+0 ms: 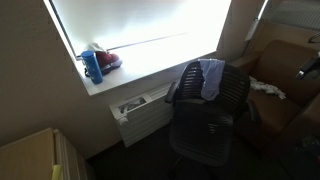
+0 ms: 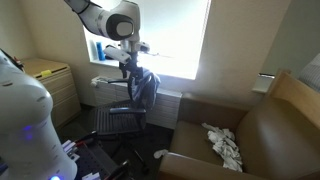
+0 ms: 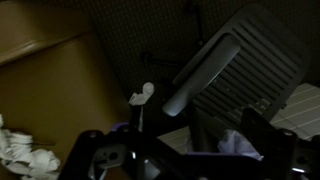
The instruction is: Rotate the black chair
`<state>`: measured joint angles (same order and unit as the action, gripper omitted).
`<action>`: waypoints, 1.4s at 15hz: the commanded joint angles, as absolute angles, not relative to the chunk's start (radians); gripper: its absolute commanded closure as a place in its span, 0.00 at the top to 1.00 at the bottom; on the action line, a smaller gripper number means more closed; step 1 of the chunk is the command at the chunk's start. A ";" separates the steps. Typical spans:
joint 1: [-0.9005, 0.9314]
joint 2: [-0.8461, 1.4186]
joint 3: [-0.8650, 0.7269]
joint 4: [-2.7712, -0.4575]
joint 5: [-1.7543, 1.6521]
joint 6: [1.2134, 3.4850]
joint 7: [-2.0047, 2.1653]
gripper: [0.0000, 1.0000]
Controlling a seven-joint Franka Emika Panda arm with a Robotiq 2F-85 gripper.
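The black chair [image 1: 205, 110] stands under the window, with a light blue-grey cloth [image 1: 212, 78] draped over its backrest. In an exterior view the chair [image 2: 120, 120] is at centre left, and my gripper [image 2: 128, 68] hangs from the white arm in line with the backrest, but well clear of it. The wrist view is dark. My gripper [image 3: 180, 152] has its fingers wide apart, with nothing between them. A grey armrest [image 3: 200, 70], the seat [image 3: 255, 50] and a bit of cloth [image 3: 240, 145] lie below. I can make out only part of the gripper, at the right edge, in the other exterior view.
A brown upholstered armchair [image 2: 255, 130] with a crumpled white cloth [image 2: 225, 145] stands close beside the chair. A windowsill [image 1: 150, 68] with a blue bottle [image 1: 93, 66] and a wall heater [image 1: 140, 108] are behind it. A wooden cabinet [image 2: 50, 80] stands by the wall.
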<state>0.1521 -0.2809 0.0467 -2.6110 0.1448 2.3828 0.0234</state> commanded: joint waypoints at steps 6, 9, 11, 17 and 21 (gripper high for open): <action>0.217 -0.110 0.154 -2.546 0.201 2.425 0.110 1.00; 0.209 0.030 0.166 -2.537 0.222 2.512 0.275 1.00; 0.219 0.120 0.176 -2.527 0.168 2.556 0.435 1.00; 0.263 0.217 0.168 -2.508 0.149 2.553 0.529 1.00; 0.268 0.289 0.145 -2.480 0.132 2.584 0.572 1.00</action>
<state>0.2632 0.2308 0.1652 -2.4947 0.1407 2.5546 0.5408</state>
